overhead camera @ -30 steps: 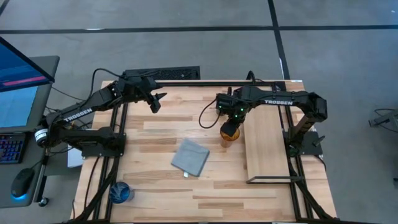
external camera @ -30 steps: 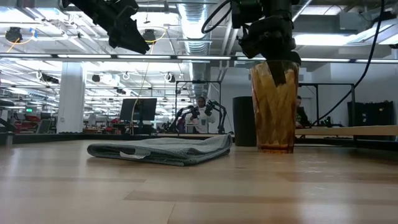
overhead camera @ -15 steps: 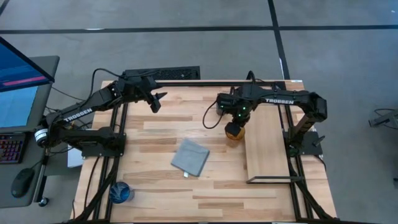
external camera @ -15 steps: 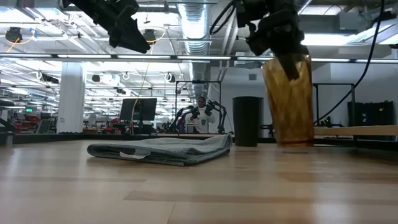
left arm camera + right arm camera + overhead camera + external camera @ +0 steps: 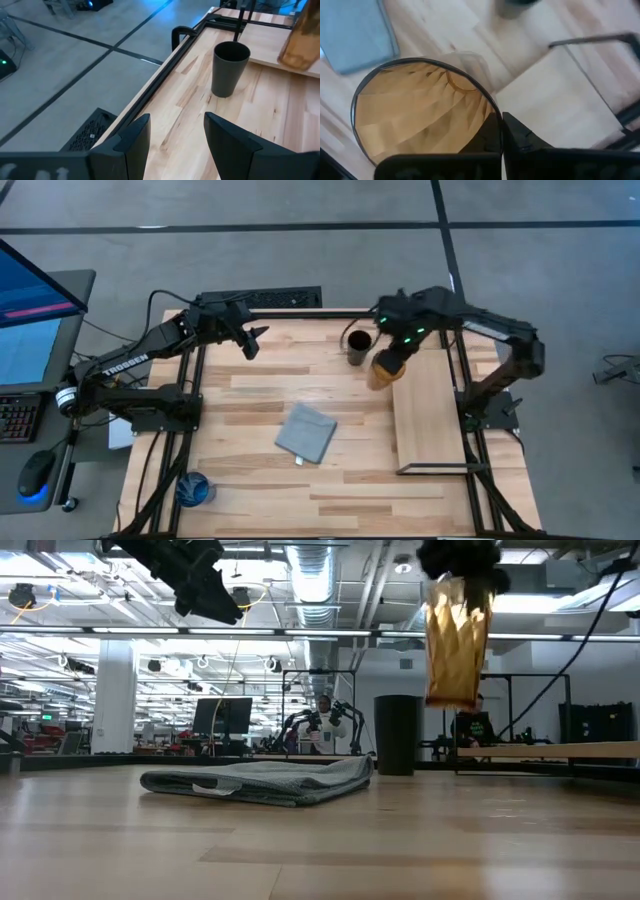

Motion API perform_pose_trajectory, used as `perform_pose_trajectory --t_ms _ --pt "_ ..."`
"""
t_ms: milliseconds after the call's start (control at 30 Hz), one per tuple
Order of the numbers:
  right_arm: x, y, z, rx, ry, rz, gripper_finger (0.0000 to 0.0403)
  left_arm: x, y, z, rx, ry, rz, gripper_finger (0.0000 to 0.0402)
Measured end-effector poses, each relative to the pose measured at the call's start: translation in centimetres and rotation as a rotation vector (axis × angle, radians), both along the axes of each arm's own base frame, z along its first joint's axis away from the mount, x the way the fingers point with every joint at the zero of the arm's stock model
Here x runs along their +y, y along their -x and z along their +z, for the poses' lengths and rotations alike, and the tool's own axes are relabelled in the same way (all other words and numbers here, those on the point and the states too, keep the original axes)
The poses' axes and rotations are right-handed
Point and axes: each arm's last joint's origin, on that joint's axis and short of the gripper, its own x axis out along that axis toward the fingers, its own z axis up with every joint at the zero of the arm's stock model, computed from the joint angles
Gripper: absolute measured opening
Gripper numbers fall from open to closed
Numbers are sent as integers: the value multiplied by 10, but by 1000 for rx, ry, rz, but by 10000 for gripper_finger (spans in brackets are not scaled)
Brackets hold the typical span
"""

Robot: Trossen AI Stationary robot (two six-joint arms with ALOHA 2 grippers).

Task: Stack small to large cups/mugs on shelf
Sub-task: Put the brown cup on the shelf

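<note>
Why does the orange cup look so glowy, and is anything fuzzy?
Low view: bright ceiling lights shine through the tall amber translucent tumbler, lifted clear of the table by the right gripper, so it glows. Right wrist view: the light wood shelf board and the tabletop behind the tumbler look smeared and soft.

The long light wood shelf board (image 5: 428,408) beside me lies bare; only the black cup (image 5: 359,346) stands near its corner.
</note>
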Motion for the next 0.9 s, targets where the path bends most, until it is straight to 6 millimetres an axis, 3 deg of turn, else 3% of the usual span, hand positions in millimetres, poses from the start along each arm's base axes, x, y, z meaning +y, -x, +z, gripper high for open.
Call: perform_pose_trajectory --t_ms 267,500,667,900 --pt "-10 54 32 -122 126 -187 9 0 0 0 -9 13 15 178" --pt "-20 71 37 -154 125 -263 9 0 0 0 -18 27 25 178" --pt "-19 75 11 -82 43 -270 9 0 0 0 -18 28 25 178" --pt "-3 98 -23 5 -9 -327 9 1 0 0 -11 17 39 178"
